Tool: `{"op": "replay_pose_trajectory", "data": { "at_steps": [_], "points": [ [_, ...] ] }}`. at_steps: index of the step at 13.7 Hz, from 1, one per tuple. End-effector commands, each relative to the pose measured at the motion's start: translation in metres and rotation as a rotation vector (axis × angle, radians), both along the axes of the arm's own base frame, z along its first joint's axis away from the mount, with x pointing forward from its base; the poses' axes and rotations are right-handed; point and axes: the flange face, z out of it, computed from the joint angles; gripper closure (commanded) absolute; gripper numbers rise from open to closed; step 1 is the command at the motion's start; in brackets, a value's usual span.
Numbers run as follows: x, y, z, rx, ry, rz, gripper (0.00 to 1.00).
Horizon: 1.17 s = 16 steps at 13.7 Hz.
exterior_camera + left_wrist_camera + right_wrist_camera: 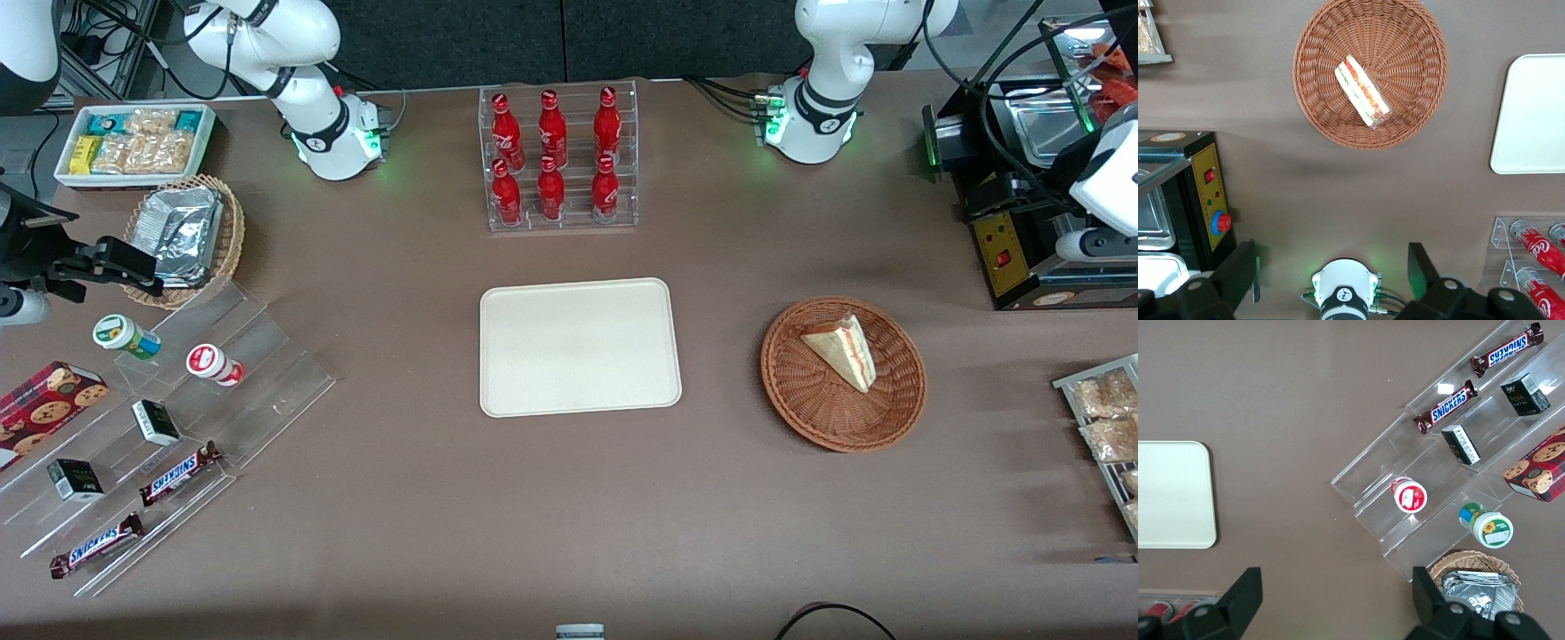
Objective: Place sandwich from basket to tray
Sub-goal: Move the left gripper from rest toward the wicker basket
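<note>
One sandwich (pixel 842 351) lies in one basket (pixel 805 391), toward the working arm's end of the counter (pixel 569 516); one tray (pixel 580 347) sits mid-counter, bare. Gripper (pixel 1335 277) hovers high above, fingers spread, holding nothing. Risk: soft wedge could slip or crush if pinched off-centre. Six bottles (pixel 556 156) near counter's back edge.

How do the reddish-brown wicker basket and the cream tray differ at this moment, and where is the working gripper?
The basket is round, woven and reddish-brown; the tray is rectangular, smooth and cream-white with rounded corners. The basket holds the sandwich; the tray holds nothing. The basket lies toward the working arm's end; the tray sits mid-table, nearer the front camera than the bottle rack. Both are shallow and rest flat on the table. The gripper hangs high above the table, jaws apart.
</note>
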Motion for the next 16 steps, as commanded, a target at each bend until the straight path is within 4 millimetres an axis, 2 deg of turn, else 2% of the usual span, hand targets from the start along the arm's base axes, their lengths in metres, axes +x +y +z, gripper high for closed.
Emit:
{"op": "replay_pose_trajectory", "data": {
  "at_steps": [1,3,6,8,12,14,16],
  "points": [
    [0.002,0.003,0.006,0.028,-0.007,-0.016,0.0],
    [0.005,-0.003,0.003,0.034,-0.004,-0.03,0.0],
    [0.022,-0.005,-0.022,0.038,0.007,-0.029,0.0],
    [0.032,-0.003,-0.059,0.04,0.005,-0.021,0.0],
    [0.037,-0.001,-0.125,0.044,-0.028,0.044,0.0],
    [0.035,-0.006,-0.157,0.066,-0.063,0.145,0.0],
    [0.029,-0.021,-0.19,0.077,-0.092,0.211,0.0]
  ]
}}
